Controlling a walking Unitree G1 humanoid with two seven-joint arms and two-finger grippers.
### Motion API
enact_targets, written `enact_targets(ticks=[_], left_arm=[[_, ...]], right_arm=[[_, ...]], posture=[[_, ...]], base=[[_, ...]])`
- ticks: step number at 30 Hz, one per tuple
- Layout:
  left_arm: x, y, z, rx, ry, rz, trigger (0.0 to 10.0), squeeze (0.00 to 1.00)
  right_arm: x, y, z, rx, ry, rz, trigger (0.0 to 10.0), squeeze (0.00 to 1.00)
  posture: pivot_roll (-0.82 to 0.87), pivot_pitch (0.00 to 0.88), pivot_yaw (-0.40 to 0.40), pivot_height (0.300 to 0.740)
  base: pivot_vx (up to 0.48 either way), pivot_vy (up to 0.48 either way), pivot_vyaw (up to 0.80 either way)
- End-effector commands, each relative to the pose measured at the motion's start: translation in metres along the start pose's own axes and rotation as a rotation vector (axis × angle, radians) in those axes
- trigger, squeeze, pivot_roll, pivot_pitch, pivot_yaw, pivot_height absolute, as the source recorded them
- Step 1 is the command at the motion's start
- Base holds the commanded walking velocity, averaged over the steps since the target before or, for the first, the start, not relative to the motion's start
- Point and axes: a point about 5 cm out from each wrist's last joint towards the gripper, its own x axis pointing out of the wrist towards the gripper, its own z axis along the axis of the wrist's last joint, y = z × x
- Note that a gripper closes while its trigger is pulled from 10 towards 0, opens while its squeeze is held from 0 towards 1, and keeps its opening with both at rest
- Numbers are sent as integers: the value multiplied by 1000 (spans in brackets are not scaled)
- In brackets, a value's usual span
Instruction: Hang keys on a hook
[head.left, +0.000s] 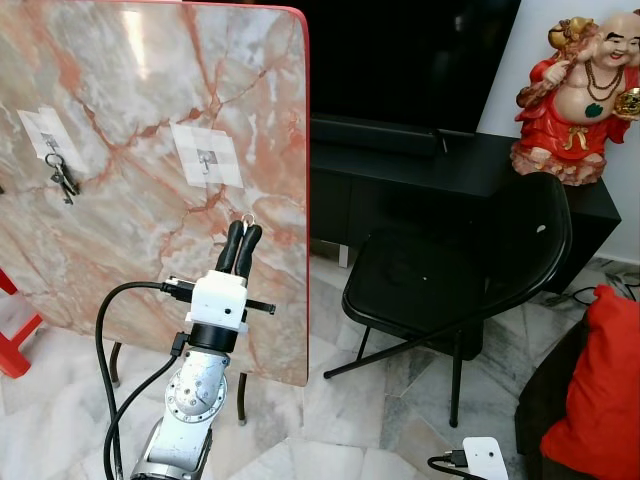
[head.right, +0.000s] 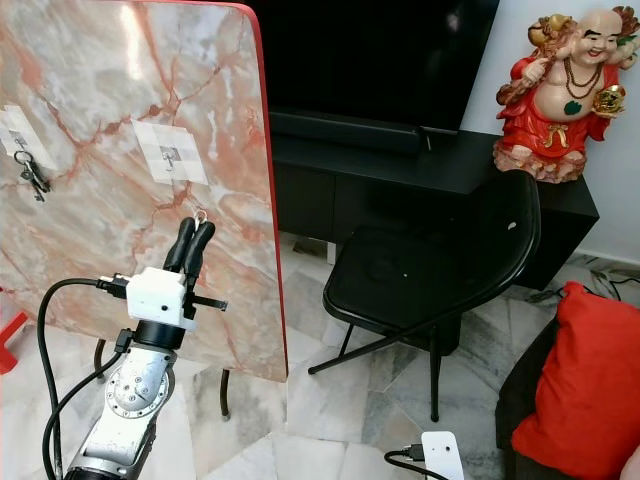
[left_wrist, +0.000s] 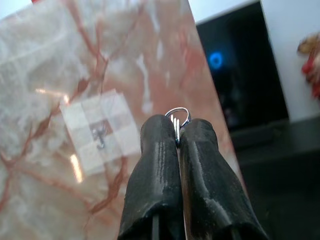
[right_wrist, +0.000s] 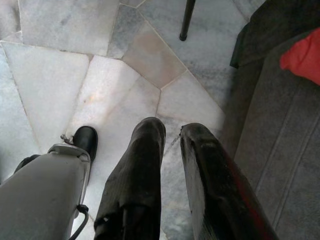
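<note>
A silver key ring (left_wrist: 177, 116) is clamped between the closed fingers of the left gripper (head.left: 242, 238), held just below the hook (head.left: 207, 160) on the upright marble board (head.left: 120, 200). The right gripper (right_wrist: 170, 135) is held slightly apart above the floor (right_wrist: 100, 75).

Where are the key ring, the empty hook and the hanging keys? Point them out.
key ring (left_wrist: 177, 116): left wrist view, loop above the fingertips.
empty hook (head.left: 207, 160): left eye view, its metal middle.
hanging keys (head.left: 64, 180): left eye view, the bunch.
</note>
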Motion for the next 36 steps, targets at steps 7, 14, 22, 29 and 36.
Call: enact_targets(ticks=[7, 14, 22, 29, 36], left_arm=[[-2, 19, -14, 111, 103, 153, 10000, 0], [-3, 20, -24, 162, 177, 192, 10000, 0], [-2, 21, -26, 158, 190, 222, 10000, 0], [-1, 20, -27, 157, 192, 222, 10000, 0], [1, 19, -26, 154, 187, 214, 10000, 0]], right_arm=[[0, 0, 0, -6, 3, 15, 10000, 0], [0, 1, 0, -21, 3, 27, 10000, 0], [0, 1, 0, -40, 7, 36, 10000, 0], [0, 1, -2, -24, 11, 32, 10000, 0], [0, 1, -1, -28, 11, 35, 10000, 0]], posture=[[-12, 0, -52, 740], [-16, 0, -48, 740], [-13, 0, -48, 740], [-15, 0, -47, 740], [-11, 0, -54, 740]], base=[[0, 0, 0], [0, 0, 0], [0, 0, 700], [0, 0, 319], [0, 0, 0]])
